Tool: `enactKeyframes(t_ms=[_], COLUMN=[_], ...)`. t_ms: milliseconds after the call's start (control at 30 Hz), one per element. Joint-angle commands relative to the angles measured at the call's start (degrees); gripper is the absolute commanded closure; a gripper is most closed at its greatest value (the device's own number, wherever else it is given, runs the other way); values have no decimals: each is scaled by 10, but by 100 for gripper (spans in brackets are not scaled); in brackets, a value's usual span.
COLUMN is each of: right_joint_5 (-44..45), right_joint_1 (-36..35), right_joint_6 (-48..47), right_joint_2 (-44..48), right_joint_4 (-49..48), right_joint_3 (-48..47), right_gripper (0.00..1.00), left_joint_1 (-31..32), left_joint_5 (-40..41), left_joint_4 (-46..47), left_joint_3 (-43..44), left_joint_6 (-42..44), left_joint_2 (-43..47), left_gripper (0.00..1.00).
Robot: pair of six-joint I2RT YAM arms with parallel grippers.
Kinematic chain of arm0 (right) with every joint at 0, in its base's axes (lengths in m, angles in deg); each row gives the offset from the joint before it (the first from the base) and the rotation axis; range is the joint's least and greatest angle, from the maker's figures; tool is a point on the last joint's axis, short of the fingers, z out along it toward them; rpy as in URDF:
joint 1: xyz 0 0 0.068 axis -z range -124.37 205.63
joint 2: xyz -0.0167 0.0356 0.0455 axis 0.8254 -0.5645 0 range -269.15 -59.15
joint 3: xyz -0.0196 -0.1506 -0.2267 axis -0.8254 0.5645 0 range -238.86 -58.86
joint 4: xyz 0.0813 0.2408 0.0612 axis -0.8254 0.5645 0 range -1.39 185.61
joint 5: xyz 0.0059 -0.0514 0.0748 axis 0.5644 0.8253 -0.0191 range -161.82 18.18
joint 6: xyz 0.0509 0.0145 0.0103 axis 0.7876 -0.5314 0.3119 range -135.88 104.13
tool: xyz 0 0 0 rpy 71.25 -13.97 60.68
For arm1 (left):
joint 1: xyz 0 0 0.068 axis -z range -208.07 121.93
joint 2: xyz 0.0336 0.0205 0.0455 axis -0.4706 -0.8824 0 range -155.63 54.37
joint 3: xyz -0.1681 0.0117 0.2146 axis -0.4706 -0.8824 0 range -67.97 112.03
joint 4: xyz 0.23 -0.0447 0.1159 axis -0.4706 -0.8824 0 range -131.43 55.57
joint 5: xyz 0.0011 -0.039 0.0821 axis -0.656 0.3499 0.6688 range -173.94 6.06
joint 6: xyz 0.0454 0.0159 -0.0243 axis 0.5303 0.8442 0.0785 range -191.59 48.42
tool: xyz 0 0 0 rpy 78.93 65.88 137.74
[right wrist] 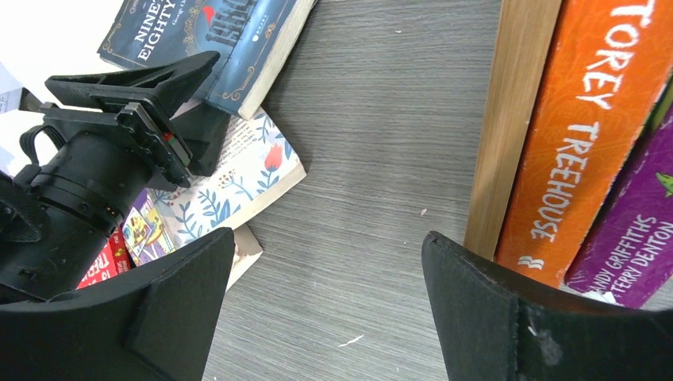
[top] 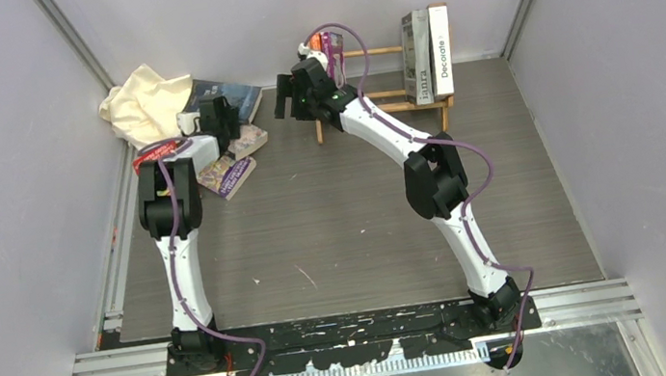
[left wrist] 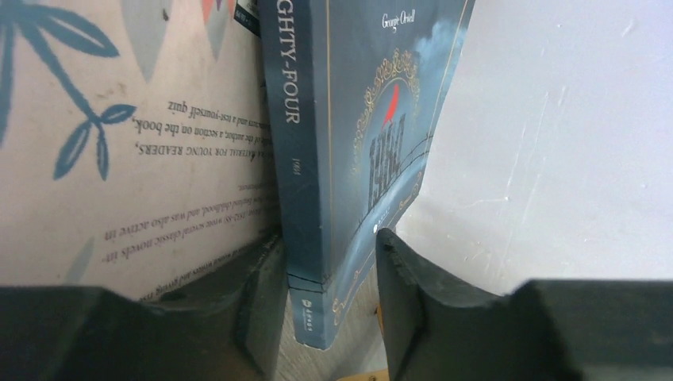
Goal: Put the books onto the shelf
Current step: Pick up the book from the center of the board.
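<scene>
Top external view: we locate the light-brown wooden slat shelf (top: 396, 107) at 1 o'clock on the grey table (top: 336, 236). A white "Decorate" book (top: 442, 52) and a grey book (top: 417, 58) stand upright at its right end. Right wrist view: an orange book (right wrist: 587, 119) and a purple book (right wrist: 635, 230) stand against a shelf post. The right gripper (right wrist: 327, 238) is spread wide and empty near that post. At 10 o'clock, the left gripper (left wrist: 327, 238) straddles the spine of a dark blue paperback (left wrist: 333, 119) in the loose pile; we cannot tell whether it pinches. A cream cloth (top: 148, 101) lies at the pile's 9 o'clock.
</scene>
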Motion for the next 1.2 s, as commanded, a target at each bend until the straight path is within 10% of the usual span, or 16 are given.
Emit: enactKeyframes(t_ms=[0, 367, 1167], right_joint_5=[4, 11, 40], right_joint_1=[1, -5, -16], right_joint_6=[-7, -18, -49], right_joint_2=[20, 52, 201], right_joint_4=[-30, -34, -41], right_joint_3=[0, 11, 109], right_gripper=[8, 8, 8], left_joint_1=[-10, -15, -17], left_joint_5=[17, 33, 66], left_joint_4=[-32, 10, 125], left_joint_3=[-35, -84, -264], left_joint_6=[12, 38, 217], left_joint_2=[-43, 18, 315], left_gripper=[58, 99, 100])
